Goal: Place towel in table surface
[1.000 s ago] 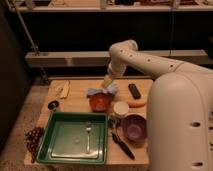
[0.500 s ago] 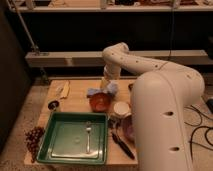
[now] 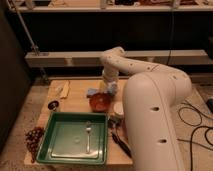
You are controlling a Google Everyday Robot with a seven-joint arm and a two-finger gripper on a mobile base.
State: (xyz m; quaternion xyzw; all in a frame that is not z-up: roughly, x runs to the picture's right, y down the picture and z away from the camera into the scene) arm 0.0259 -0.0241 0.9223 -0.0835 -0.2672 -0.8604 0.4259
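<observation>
A light blue towel (image 3: pixel 94 92) lies bunched on the wooden table (image 3: pixel 75 85), just behind a red bowl (image 3: pixel 100 102). My gripper (image 3: pixel 108 88) is at the end of the white arm, low over the table at the towel's right end and behind the bowl. The towel seems to reach up to the gripper, but I cannot tell whether it is held.
A green tray (image 3: pixel 55 142) with a fork (image 3: pixel 88 136) fills the front left. A small dark cup (image 3: pixel 53 105), a banana (image 3: pixel 65 89), grapes (image 3: pixel 34 138), a white cup (image 3: pixel 119 109) and a black tool (image 3: pixel 121 142) are on the table. My arm's large white body covers the right side.
My arm has swung left and its body has come closer, now hiding the purple bowl and the right of the table. The gripper has dropped lower by the towel.
</observation>
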